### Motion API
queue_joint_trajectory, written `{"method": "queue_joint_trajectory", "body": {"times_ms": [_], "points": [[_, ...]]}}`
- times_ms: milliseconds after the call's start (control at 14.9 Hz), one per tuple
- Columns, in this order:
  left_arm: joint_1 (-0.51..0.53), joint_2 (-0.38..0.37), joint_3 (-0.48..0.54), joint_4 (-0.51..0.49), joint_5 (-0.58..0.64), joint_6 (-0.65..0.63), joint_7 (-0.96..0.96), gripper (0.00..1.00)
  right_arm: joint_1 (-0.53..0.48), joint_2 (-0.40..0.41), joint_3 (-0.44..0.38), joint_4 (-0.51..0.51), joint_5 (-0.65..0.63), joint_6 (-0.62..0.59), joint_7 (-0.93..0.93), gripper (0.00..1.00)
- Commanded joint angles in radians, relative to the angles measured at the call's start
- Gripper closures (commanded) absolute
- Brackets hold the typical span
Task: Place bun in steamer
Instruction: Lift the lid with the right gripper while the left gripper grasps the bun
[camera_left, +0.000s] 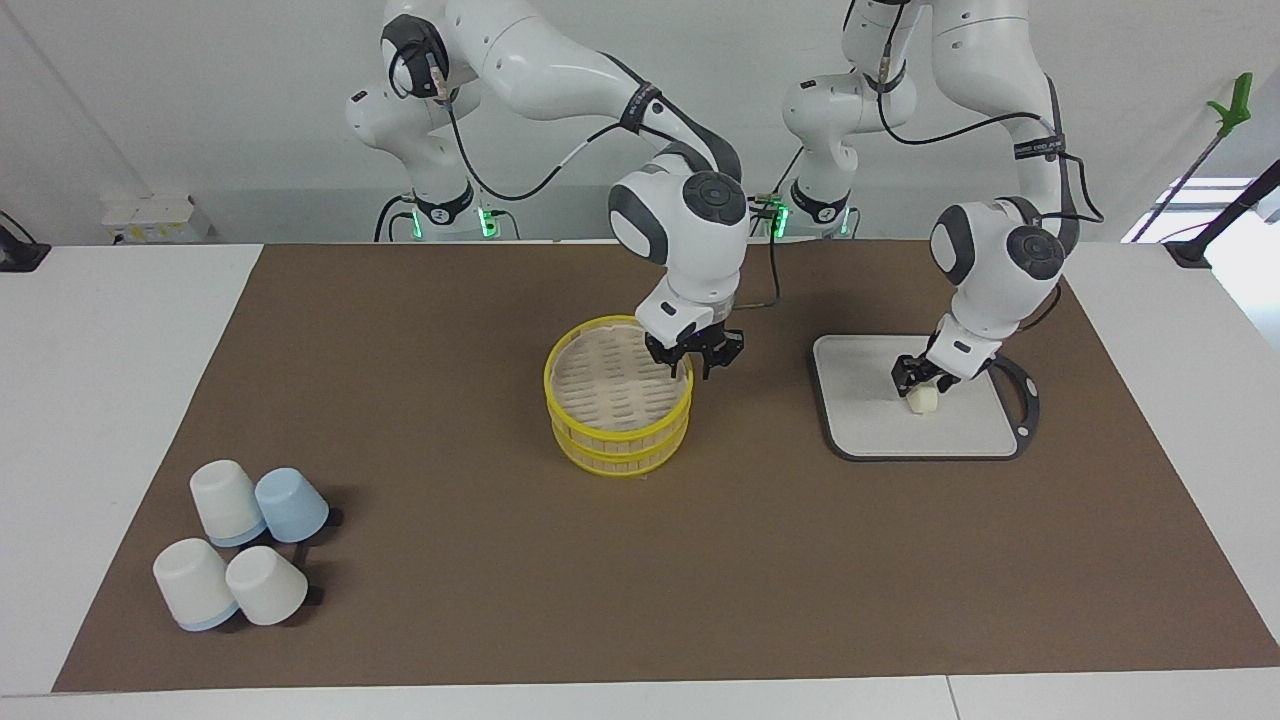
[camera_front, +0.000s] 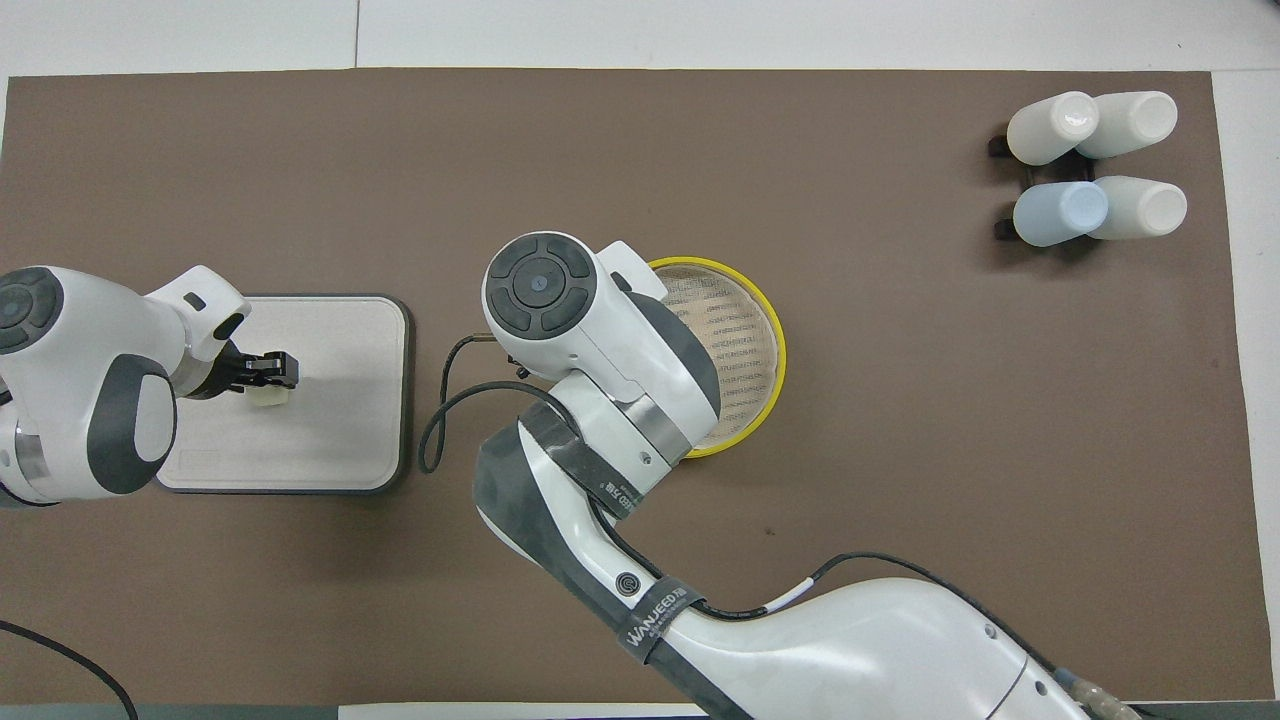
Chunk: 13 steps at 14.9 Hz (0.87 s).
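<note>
- Lower left of the facing view, closest to the camera: four upturned cups (camera_left: 245, 545) in a cluster. Well apart from the work, I ignore them.
- Centre of frame: the steamer (camera_left: 615, 440), two yellow-rimmed tiers stacked, woven lid on, its inside hidden.
- The right gripper (camera_left: 692, 368) is at the steamer's rim on the side toward the cutting board. One finger is inside and one outside, and it is still closing on the rim. I'd treat that as a grasp to lift the lid off, so no tugging or the stack shifts.
- Right of centre in the same view: the cutting board (camera_left: 870, 420), with the bun (camera_left: 923, 400) on it near the middle.
- The left gripper (camera_left: 918, 385) is down on the bun, fingers closing on its upper part. The bun's base looks to be on the board.
- Step in hand, as I judge it: secure the grasp, then lift.
- Soft dough, so I want light squeeze only; too much dents it or squirts it out.
- Lift straight up before translating, and clear the yellow rim with margin.
- The right arm's wrist hangs over part of the basket. Once the lid is off, I'd aim the drop at the open floor away from it.
</note>
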Motion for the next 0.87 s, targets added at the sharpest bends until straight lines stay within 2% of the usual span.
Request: {"method": "queue_joint_trajectory", "body": {"times_ms": [0, 469, 803], "points": [[-0.004, -0.005, -0.001, -0.014, 0.000, 0.013, -0.002, 0.54, 0.003, -0.040, 0.002, -0.050, -0.012, 0.012, 0.026, 1.00], [0.005, -0.003, -0.001, -0.005, 0.001, 0.002, 0.001, 0.62, -0.004, -0.046, -0.001, 0.060, -0.012, -0.114, 0.015, 1.00], [-0.007, 0.035, -0.006, 0.173, -0.002, -0.166, -0.003, 0.62, -0.137, -0.128, 0.001, 0.045, -0.010, -0.136, -0.196, 1.00]]}}
